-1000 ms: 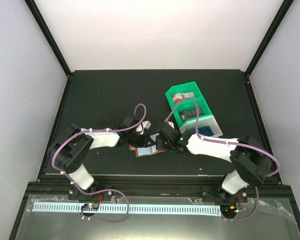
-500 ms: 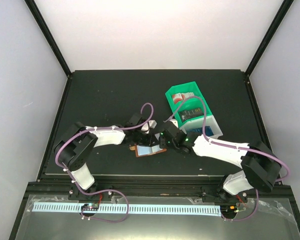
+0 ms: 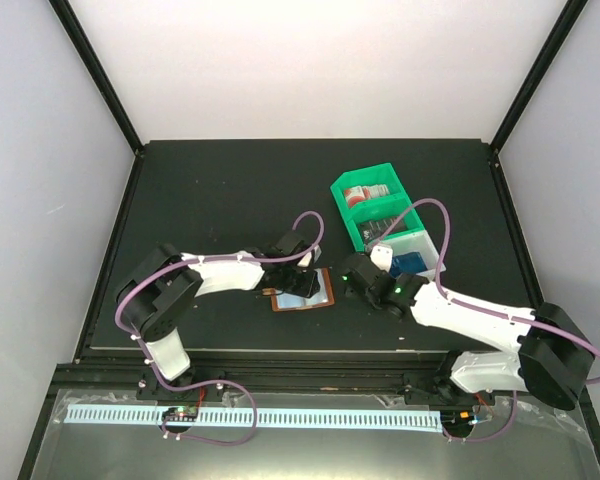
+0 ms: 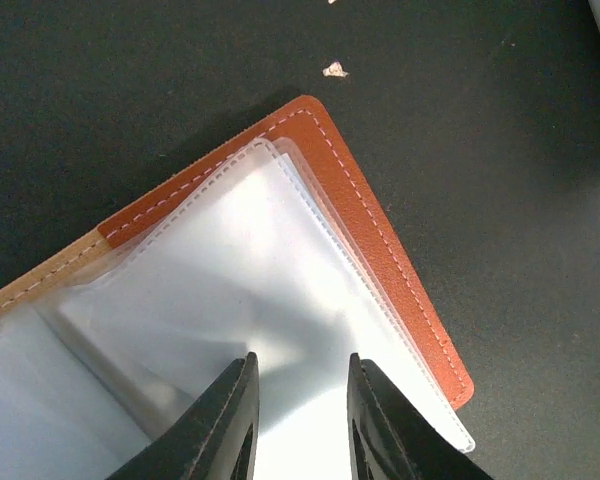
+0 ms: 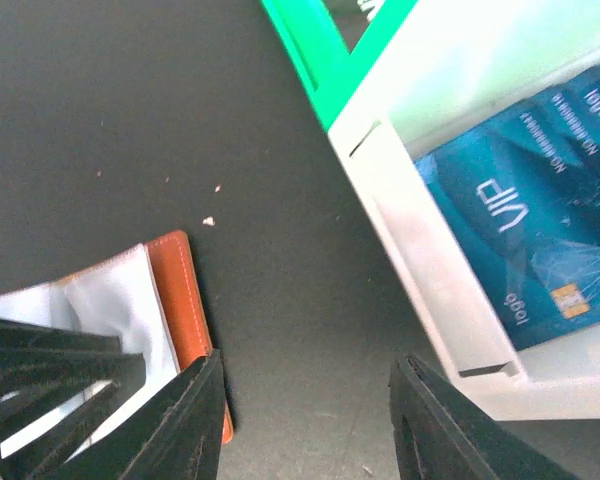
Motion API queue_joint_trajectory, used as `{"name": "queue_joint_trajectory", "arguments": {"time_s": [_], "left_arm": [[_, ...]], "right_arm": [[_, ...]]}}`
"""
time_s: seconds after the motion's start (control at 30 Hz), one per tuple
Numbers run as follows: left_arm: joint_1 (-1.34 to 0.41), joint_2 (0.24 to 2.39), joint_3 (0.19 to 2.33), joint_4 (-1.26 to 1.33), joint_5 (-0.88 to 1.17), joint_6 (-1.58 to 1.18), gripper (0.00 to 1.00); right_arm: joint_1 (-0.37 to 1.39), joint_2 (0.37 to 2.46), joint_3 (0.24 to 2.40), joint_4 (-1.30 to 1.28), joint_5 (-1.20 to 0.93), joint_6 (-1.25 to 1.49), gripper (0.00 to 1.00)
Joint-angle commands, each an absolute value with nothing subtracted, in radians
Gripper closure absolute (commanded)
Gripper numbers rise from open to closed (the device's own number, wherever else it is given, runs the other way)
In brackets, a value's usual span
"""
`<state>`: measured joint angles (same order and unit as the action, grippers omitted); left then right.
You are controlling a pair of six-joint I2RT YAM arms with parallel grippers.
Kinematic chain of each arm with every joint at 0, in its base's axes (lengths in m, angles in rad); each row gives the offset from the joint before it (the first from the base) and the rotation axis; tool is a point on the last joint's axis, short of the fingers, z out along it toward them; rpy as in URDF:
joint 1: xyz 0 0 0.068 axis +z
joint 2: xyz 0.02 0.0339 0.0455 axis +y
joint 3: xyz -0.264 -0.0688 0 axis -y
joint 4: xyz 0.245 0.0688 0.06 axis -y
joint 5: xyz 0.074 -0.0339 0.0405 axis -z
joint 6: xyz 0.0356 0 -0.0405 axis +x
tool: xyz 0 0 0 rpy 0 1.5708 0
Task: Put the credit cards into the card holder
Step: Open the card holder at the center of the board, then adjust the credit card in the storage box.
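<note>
Withdrawn R gripper (image 5: pixel 308 400) spread; L gripper (image 4: pixel 302 400) parted, maybe touching holder (image 4: pixel 380 250); blue card (image 5: pixel 520 230): "VIP".

We can read only one word with certainty: "VIP", in white letters on the blue card (image 5: pixel 525 215), which lies in the white compartment of the tray (image 5: pixel 400 200). In the right wrist view this word stands turned, nearly upside down. On the same card we see a short group of letters near the gold chip, another such group at the upper corner, and a line of fine print that begins perhaps with "NO". These are too small for us to read surely. In the top view the red-and-white card (image 3: pixel 365 193) and the dark card (image 3: pixel 383 229) also carry print, but it is too small to read.
</note>
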<state>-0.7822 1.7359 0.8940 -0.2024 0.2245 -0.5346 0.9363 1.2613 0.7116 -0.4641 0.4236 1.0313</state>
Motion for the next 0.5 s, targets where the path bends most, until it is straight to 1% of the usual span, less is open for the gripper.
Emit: {"name": "queue_joint_trajectory", "arguments": {"time_s": [0.0, 0.23, 0.3, 0.47], "left_arm": [[-0.795, 1.747, 0.909, -0.279, 0.165, -0.512, 0.73], [-0.795, 1.685, 0.948, -0.277, 0.25, -0.495, 0.69], [-0.795, 1.675, 0.956, -0.276, 0.267, -0.496, 0.69], [-0.795, 1.662, 0.968, -0.27, 0.277, -0.493, 0.7]], "right_arm": [[0.909, 1.222, 0.735, -0.491, 0.5, 1.016, 0.52], [0.801, 1.215, 0.831, -0.566, 0.421, 0.741, 0.43], [0.759, 1.215, 0.848, -0.618, 0.409, 0.675, 0.42], [0.607, 1.22, 0.852, -0.671, 0.278, 0.535, 0.4]]}}
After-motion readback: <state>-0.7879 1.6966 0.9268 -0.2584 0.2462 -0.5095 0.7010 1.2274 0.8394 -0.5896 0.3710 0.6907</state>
